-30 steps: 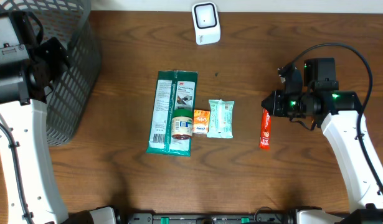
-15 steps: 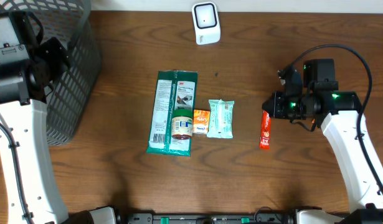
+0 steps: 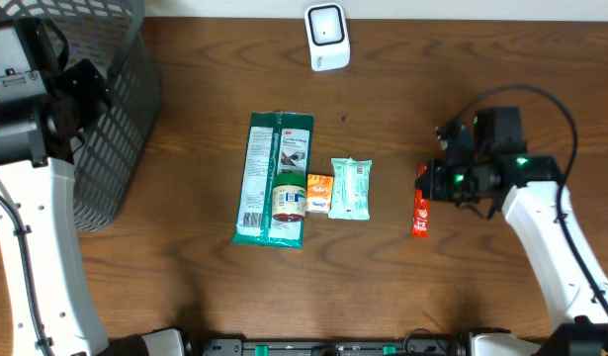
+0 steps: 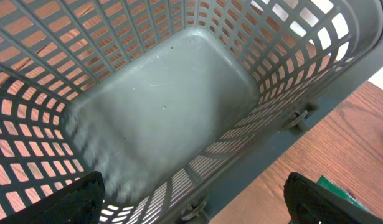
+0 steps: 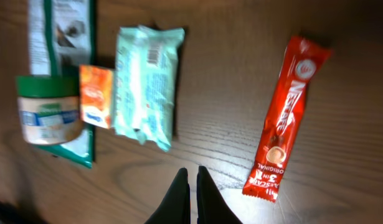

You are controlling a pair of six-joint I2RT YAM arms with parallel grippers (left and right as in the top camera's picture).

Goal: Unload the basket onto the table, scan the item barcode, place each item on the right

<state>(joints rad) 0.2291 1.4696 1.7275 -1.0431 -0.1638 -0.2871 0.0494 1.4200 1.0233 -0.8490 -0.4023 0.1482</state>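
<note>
A red Nescafe stick (image 3: 420,210) lies flat on the wooden table, right of the other items; in the right wrist view the stick (image 5: 284,118) is up and to the right of my fingertips. My right gripper (image 3: 429,182) (image 5: 191,175) hovers by the stick's far end, shut with nothing between its fingers. The white barcode scanner (image 3: 326,38) stands at the table's far edge. My left gripper (image 3: 84,83) (image 4: 191,190) hangs open over the grey basket (image 4: 160,93), holding nothing.
In the table's middle lie a long green packet (image 3: 268,168), a small jar (image 3: 289,198) resting on it, an orange box (image 3: 319,193) and a mint wipes pack (image 3: 351,188). The mesh basket (image 3: 111,119) fills the far left corner.
The right gripper's fingers have closed the last small gap, and the arm has shifted slightly toward the table's front, near the stick's end. The left arm has not moved.
</note>
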